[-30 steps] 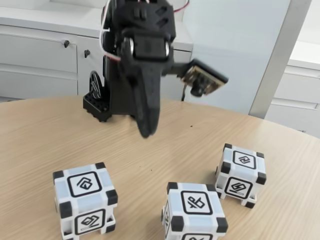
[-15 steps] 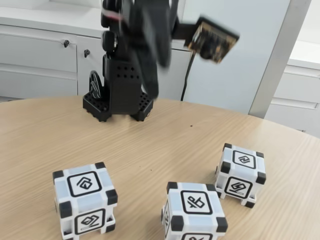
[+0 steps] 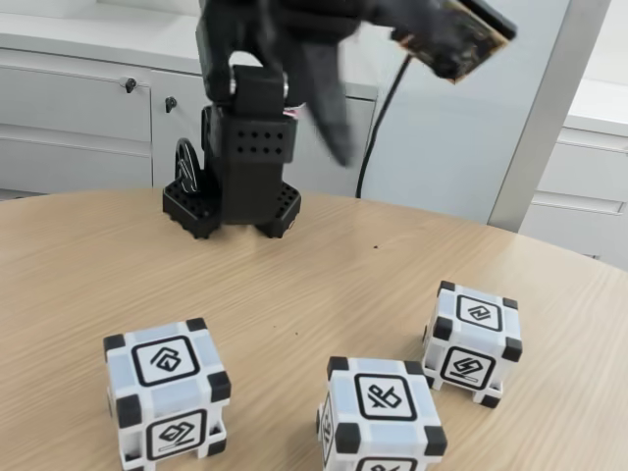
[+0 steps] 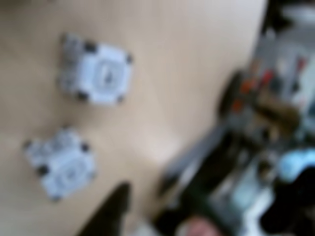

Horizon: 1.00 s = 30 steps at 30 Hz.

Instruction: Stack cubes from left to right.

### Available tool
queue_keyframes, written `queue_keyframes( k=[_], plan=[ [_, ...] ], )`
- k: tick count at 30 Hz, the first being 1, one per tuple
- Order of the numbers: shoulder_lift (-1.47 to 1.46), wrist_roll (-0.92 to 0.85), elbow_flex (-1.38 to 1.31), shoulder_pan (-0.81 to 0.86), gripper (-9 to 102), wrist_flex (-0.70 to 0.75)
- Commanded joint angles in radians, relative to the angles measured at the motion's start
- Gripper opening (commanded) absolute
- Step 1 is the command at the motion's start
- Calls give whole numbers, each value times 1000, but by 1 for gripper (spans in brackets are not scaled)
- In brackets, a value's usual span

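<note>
Three white cubes with black corners stand apart on the wooden table in the fixed view: a left cube, a middle cube and a right cube. My gripper hangs high above the table's back, motion-blurred, its fingers reading as one tapered dark shape with nothing in it. It is well clear of every cube. The blurred wrist view looks down on two cubes, one cube above the other cube, with a dark finger at the bottom edge.
The arm's black base stands at the table's back. The wrist camera board sticks out at the upper right. White cabinets and a grey wall panel lie behind the table. Bare wood separates the base from the cubes.
The gripper has swung upward and to the right, from hanging low over the table to high near the base. The camera board rose with it. The cubes have not moved.
</note>
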Motion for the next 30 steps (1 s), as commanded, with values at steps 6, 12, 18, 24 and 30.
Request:
queue_keyframes(
  k=[6,12,18,24,30],
  plan=[
    [-114,-239,-78,-179,38,-3],
    [-247,-256,-66,-290,39,-2],
    [-457,-247,-75,-301,41,-2],
    [-586,-319,-78,-302,43,0],
    [-650,-428,-78,-302,44,-2]
  ],
)
